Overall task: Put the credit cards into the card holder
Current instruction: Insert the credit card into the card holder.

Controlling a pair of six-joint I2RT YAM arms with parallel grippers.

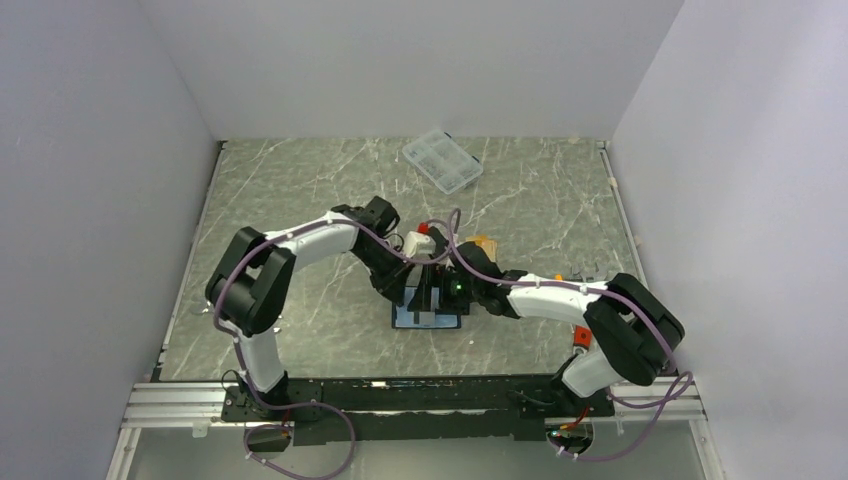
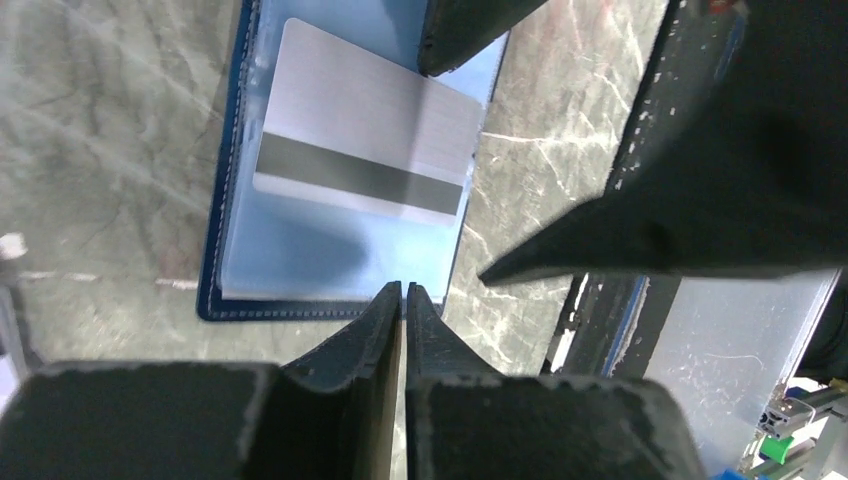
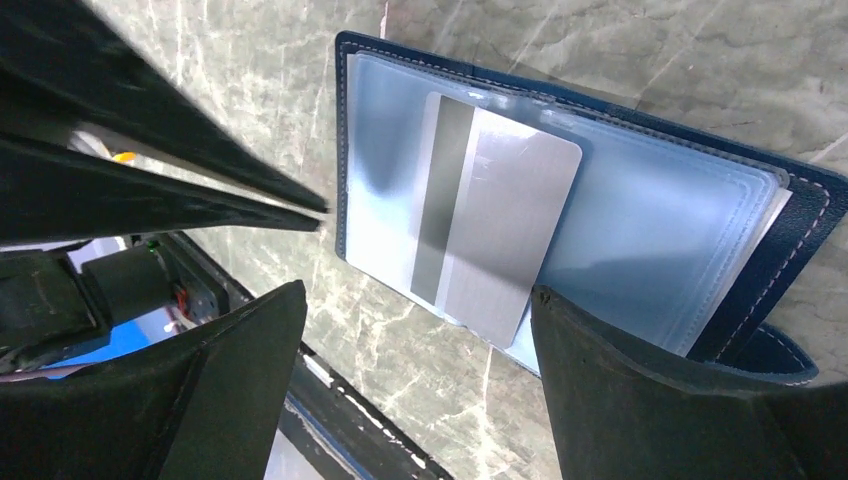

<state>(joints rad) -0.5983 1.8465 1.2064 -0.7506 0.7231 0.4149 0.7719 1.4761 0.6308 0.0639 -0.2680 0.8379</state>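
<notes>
**Credit card [image 3: 500, 230], silver, dark stripe, on open card holder [image 3: 660, 250], bench [image 3: 650, 50] centre**
Lies flat across the holder's clear pocket page; whether tucked in, unclear. Likely thin, light, stiff and slick, so pinch a short edge. Right tool [image 3: 418, 300] apart, straddling it; left tool [image 2: 403, 290] nearly together, empty.

An open card holder [image 3: 650, 230], navy-edged with pale blue clear sleeves, is lying flat on a grey-green marbled table [image 3: 650, 50]. A silver credit card [image 3: 500, 230] with a dark magnetic stripe is resting aslant on the sleeves, one corner reaching toward the holder's near edge. The right gripper [image 3: 418, 300] is hanging close above, its two dark fingers [image 3: 640, 400] standing wide apart either side of the card's near end, gripping nothing. At upper left, the left gripper [image 3: 316, 213] is pointing in, its tips nearly meeting just beside the holder's edge.
</notes>
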